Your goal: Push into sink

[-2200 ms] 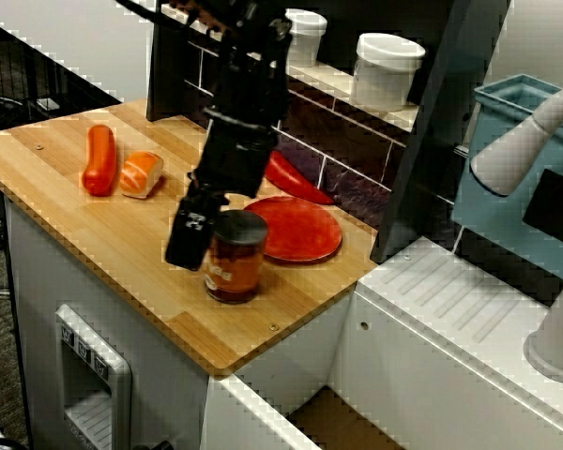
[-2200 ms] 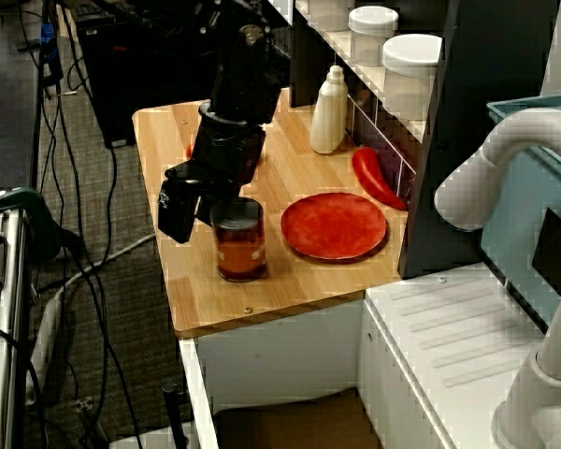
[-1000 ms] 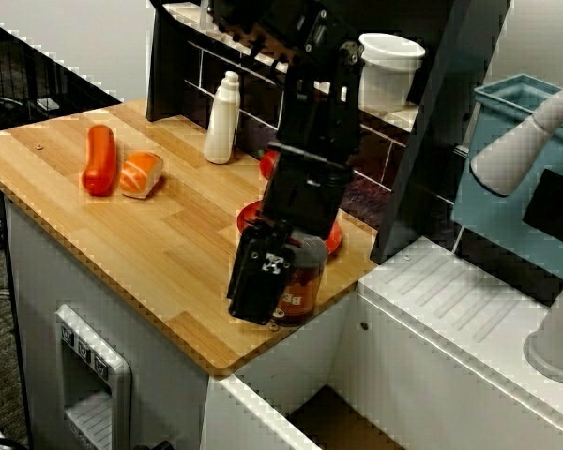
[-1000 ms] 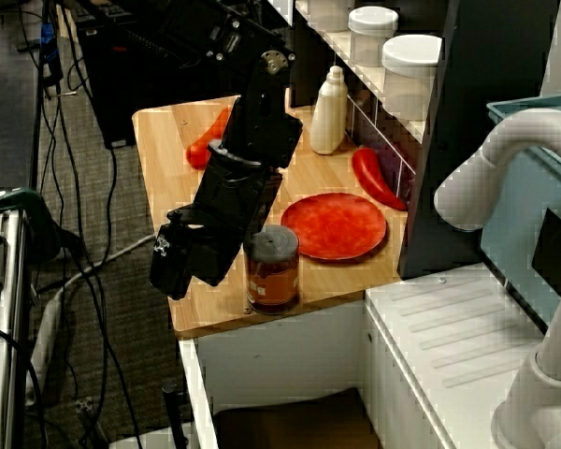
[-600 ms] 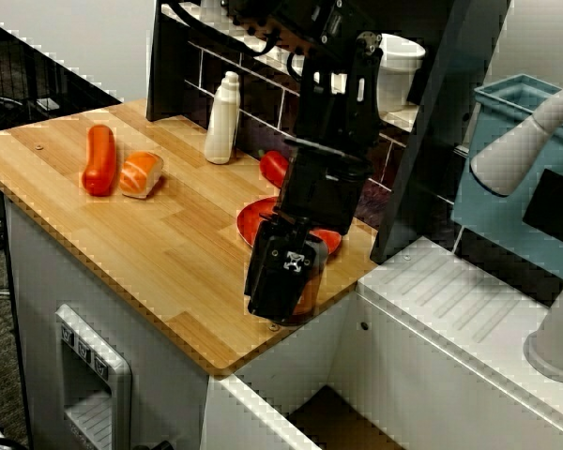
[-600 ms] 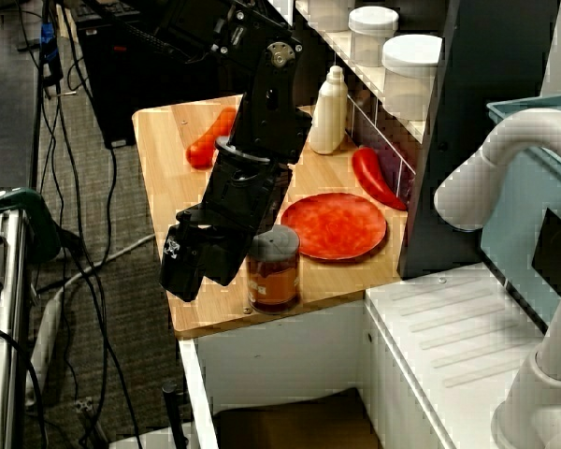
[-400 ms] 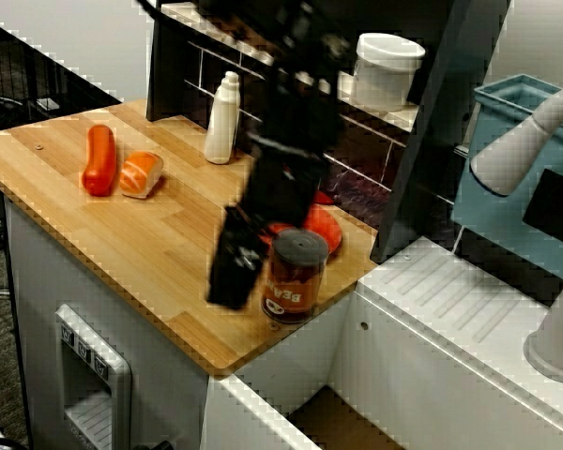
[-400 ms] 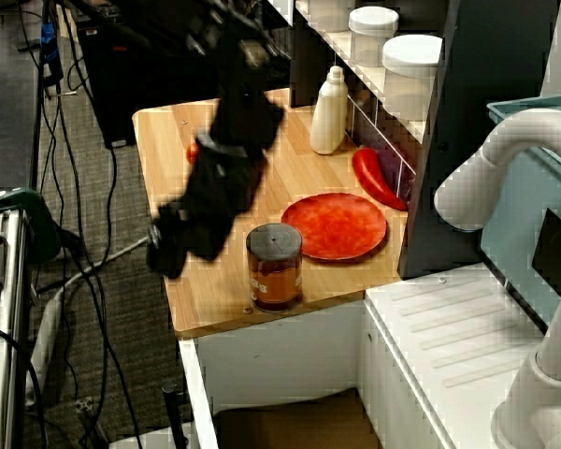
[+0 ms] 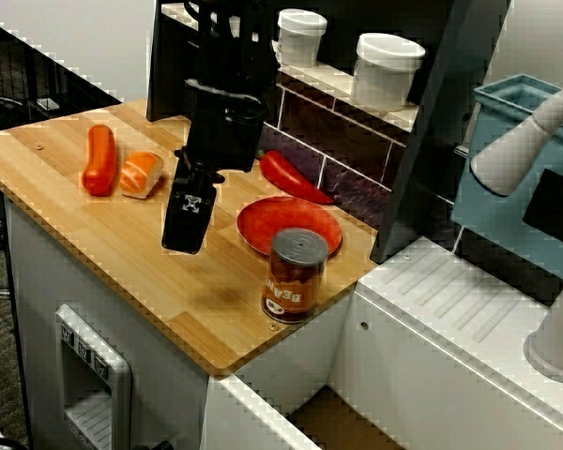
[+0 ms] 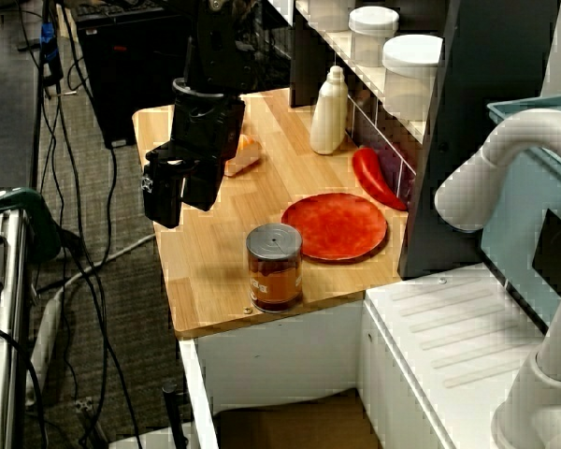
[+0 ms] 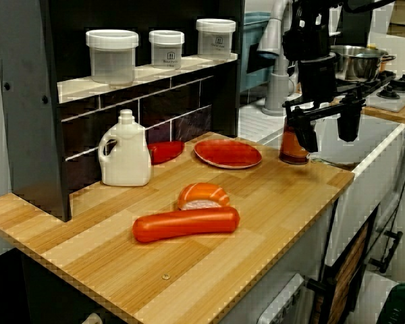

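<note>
A brown can (image 9: 294,277) with a grey lid stands upright near the wooden counter's right front edge, beside the red plate (image 9: 283,219). It also shows in the end-on view as the can (image 10: 274,267) and in the low view as the can (image 11: 293,145). The sink's ridged drainboard (image 9: 450,291) and brownish basin bottom (image 9: 333,412) lie just right of the counter, under the grey faucet (image 9: 516,150). My gripper (image 9: 186,225) hangs open above the counter, left of the can and apart from it, holding nothing. In the low view the gripper (image 11: 326,131) shows spread fingers.
A red pepper (image 9: 291,178) lies behind the plate. A sausage (image 9: 99,159) and a salmon sushi piece (image 9: 141,173) sit at the counter's left. A white bottle (image 10: 328,112) stands by the shelf with jars (image 9: 387,70). A teal bin (image 9: 507,103) is behind the faucet.
The gripper slid the can rightward along the counter to its edge by the plate, then drew back left and upward. The can stayed upright where it was left.
</note>
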